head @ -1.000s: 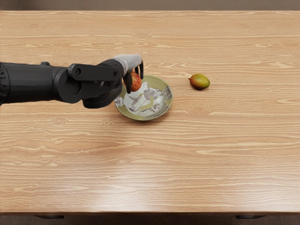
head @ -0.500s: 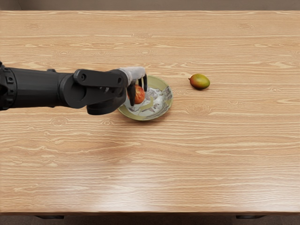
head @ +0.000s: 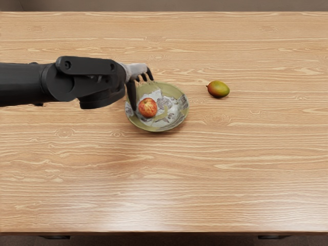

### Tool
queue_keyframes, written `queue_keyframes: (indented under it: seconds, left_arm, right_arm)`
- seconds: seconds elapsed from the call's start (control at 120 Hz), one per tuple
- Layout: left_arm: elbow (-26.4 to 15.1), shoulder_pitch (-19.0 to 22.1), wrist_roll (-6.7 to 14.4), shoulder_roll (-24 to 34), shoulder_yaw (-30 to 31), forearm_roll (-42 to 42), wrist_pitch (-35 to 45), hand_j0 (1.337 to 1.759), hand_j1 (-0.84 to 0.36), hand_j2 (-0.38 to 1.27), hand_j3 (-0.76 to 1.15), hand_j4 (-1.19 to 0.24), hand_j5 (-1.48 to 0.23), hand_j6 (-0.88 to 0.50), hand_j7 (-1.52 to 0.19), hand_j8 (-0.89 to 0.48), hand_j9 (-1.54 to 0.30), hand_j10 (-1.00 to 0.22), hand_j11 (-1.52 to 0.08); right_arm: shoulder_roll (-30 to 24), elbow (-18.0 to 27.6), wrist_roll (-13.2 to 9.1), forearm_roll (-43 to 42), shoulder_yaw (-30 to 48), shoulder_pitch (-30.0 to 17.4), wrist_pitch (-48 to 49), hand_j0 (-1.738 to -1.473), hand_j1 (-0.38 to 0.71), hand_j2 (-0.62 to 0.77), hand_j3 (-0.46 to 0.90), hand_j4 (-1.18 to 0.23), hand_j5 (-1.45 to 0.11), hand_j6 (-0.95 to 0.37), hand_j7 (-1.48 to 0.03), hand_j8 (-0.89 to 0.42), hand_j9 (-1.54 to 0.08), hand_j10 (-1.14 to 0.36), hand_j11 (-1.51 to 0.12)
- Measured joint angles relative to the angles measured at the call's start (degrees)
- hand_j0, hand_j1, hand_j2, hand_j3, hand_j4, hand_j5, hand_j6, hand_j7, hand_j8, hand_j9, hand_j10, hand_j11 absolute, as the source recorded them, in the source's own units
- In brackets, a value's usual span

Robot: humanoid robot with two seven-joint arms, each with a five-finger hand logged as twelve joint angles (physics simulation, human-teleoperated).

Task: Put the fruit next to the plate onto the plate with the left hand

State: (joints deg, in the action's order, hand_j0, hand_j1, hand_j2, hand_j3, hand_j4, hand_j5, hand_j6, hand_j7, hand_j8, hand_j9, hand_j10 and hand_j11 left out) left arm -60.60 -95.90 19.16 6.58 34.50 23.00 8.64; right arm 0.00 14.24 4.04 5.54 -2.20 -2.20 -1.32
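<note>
1 red fruit lies on the plate, free of the left hand, whose spread fingers hang at the plate's left rim, holding nothing. Placing seems done.

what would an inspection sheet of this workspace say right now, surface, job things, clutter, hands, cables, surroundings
surface: wooden table, light wood grain
job's things: red fruit lies on the plate, left of its centre, not gripped
clutter: green-red fruit on the table right of the plate, apart from it
grippers: left hand at the plate's left rim, fingers spread, holding nothing; right hand not in view
cables: nothing seen
surroundings: dark strip beyond the table's far edge, nothing else seen
</note>
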Motion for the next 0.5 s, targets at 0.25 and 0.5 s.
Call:
queue_keyframes:
  seconds: [0.25,0.5]
  left_arm:
    - [-2.37,2.42,0.25,17.70,-8.75,-0.51,-16.61,1.658,0.04,0.06,0.00,-0.26,-0.34,-0.26,-0.34,-0.26,-0.34,-0.26,-0.34]
    - [-5.58,9.58,5.02,34.96,-22.40,-4.40,-32.35,1.658,0.05,0.05,0.00,-0.25,-0.33,-0.25,-0.33,-0.25,-0.33,-0.25,-0.33]
  right_arm:
    - [0.00,0.00,0.00,0.00,0.00,0.00,0.00,-1.658,-0.31,-0.01,0.00,-0.03,-0.04,-0.03,-0.04,-0.03,-0.04,-0.03,-0.04]
    - [0.00,0.00,0.00,0.00,0.00,0.00,0.00,-1.658,-0.31,-0.01,0.00,-0.03,-0.04,-0.03,-0.04,-0.03,-0.04,-0.03,-0.04]
